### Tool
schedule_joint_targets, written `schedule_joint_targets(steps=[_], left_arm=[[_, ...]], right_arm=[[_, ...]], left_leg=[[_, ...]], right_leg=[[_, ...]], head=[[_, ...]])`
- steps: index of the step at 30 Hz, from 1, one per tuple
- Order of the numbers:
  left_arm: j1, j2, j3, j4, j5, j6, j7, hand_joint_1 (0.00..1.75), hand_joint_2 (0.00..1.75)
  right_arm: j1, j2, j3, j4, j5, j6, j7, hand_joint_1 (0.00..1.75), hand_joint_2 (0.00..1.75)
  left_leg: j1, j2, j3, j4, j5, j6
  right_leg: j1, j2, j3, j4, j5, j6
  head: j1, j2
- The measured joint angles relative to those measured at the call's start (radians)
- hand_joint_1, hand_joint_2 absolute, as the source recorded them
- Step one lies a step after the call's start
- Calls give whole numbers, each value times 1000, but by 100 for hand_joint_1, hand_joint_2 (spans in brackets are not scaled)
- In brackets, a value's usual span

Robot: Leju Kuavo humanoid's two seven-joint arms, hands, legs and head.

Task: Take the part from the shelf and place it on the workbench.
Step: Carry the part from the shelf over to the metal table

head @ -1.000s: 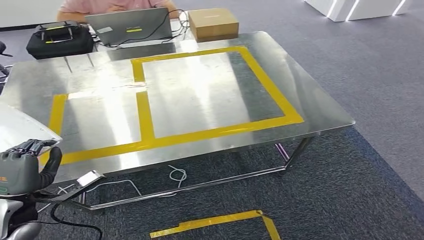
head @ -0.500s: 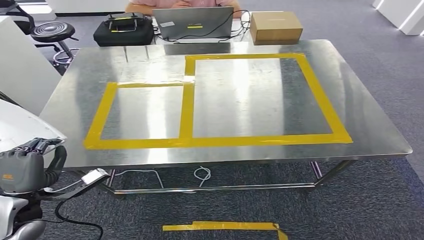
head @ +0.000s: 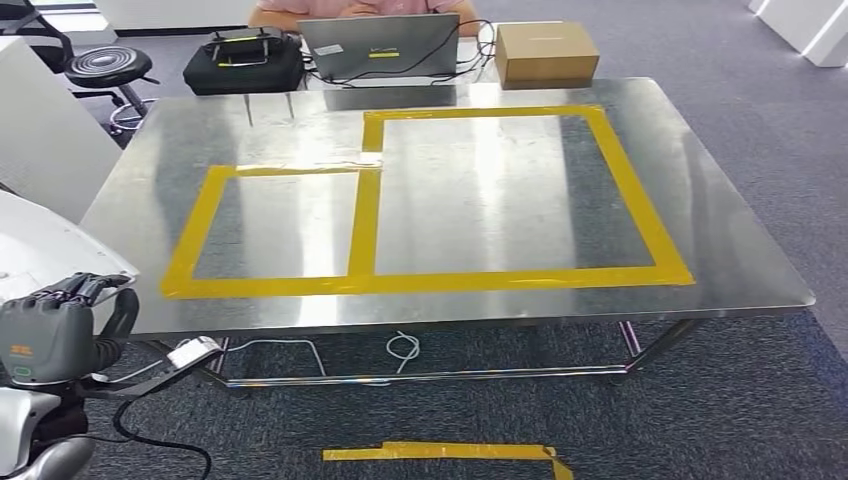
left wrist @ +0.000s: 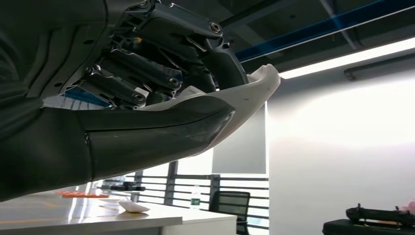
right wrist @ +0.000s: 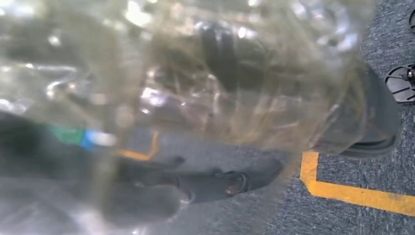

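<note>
left hand (head: pixel 50 335) grips the white part (head: pixel 40 245) from below — near the workbench (head: pixel 480 300) edge.

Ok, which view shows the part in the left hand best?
Left wrist view: the white part sits close up, gripped by the left hand. Head view catches just its white corner above that hand. Right wrist view is too blurred to tell.
</note>
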Motion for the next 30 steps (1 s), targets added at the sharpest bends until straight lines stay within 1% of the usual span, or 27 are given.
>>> schedule_joint_targets(steps=[1,2,12,13,14,15,16,17,18,19,20,21,22,23,24,25,26,27,28,29,30], left_arm=[[-2,0,-2,0,0,0,-1,175,175],[-5,0,-3,1,0,0,-2,175,175],[-14,0,-9,2,1,0,-3,175,175],[-14,0,-9,2,1,0,-3,175,175],[-15,0,-9,2,1,0,-3,175,175],[-16,1,-9,2,1,-1,-3,175,175],[-17,2,-8,2,1,-1,-3,175,175],[-17,2,-8,2,1,-1,-3,175,175],[-18,3,-9,2,1,-2,-3,175,175],[-18,2,-9,2,1,-3,-3,175,175],[-17,1,-10,3,1,-3,-3,175,175],[-16,0,-11,4,1,-4,-3,175,175],[-14,-2,-12,5,1,-4,-3,175,175],[-13,-4,-13,7,1,-4,-3,175,175],[-13,-5,-14,8,1,-4,-3,175,175],[-13,-6,-14,8,1,-4,-3,175,175],[-13,-6,-14,9,1,-4,-3,175,175],[-13,-7,-15,9,1,-4,-3,175,175],[-13,-6,-16,9,1,-4,-3,175,175],[-12,-5,-16,9,0,-5,-3,175,175],[-11,-5,-17,9,0,-6,-3,175,175]], right_arm=[[0,0,0,0,-2,3,0,0,0],[0,0,-1,0,-4,6,0,0,0],[0,0,-3,0,-8,14,0,0,0],[0,0,-3,0,-4,10,0,0,0],[0,1,-3,0,0,6,0,0,0],[0,1,-3,0,4,2,0,0,0],[0,1,-3,0,6,-2,0,0,0],[-1,1,-3,0,8,-5,0,0,0],[-2,1,-3,0,10,-7,1,0,0],[-3,1,-3,0,11,-9,1,0,0],[-4,0,-3,0,13,-11,1,0,0],[-5,0,-3,0,15,-12,1,0,0],[-4,-1,-2,0,16,-14,1,0,0],[-3,-1,-2,0,17,-15,1,0,0],[-2,-2,-1,0,17,-16,1,0,0],[-1,-2,-1,0,17,-16,1,0,0],[-1,-1,0,0,17,-16,1,0,0],[0,0,0,1,16,-16,0,0,0],[1,1,0,1,16,-17,0,0,0],[1,2,0,2,15,-17,-1,0,0],[2,2,0,2,13,-18,1,0,0]], left_leg=[[0,0,0,0,0,-3],[0,0,0,0,0,-3],[-6,1,-1,0,-1,-3],[-8,2,-1,2,-2,2],[-10,2,-1,3,-2,8],[-12,3,2,-3,0,18],[-10,5,11,-18,7,27],[-8,8,22,-38,15,33],[-4,10,33,-57,23,37],[0,12,41,-68,28,38],[1,12,42,-72,29,38],[3,11,42,-71,28,37],[4,8,41,-70,27,34],[7,4,41,-67,25,29],[12,-3,41,-63,21,22],[16,-11,39,-54,16,13],[18,-19,34,-43,9,2],[19,-27,28,-29,2,-7],[19,-35,21,-18,-3,-16],[19,-43,16,-12,-4,-21],[20,-51,12,-9,-4,-26]], right_leg=[[0,0,0,0,0,0],[0,0,0,0,0,0],[-7,1,1,-2,0,1],[-10,2,1,-5,1,5],[-12,2,2,-9,2,10],[-13,4,5,-16,5,17],[-13,0,8,-20,5,22],[-10,-10,6,-13,-3,25],[-9,-22,-6,14,-22,27],[-9,-36,-31,65,-51,29],[-12,-45,-63,130,-85,34],[-16,-49,-96,193,-110,38],[-20,-51,-116,231,-119,43],[-24,-51,-119,232,-107,49],[-29,-48,-100,194,-78,55],[-37,-34,-65,127,-42,64],[-42,-6,-32,65,-19,72],[-47,15,-8,22,-7,71],[-50,33,5,2,-6,66],[-47,36,6,7,-13,55],[-47,22,7,10,-12,41]], head=[[0,0],[0,0],[0,0],[0,0],[-1,0],[-1,0],[-2,0],[0,0],[3,0],[6,0],[9,0],[9,0],[9,0],[9,0],[9,0],[9,0],[11,0],[12,0],[11,0],[10,0],[8,0]])
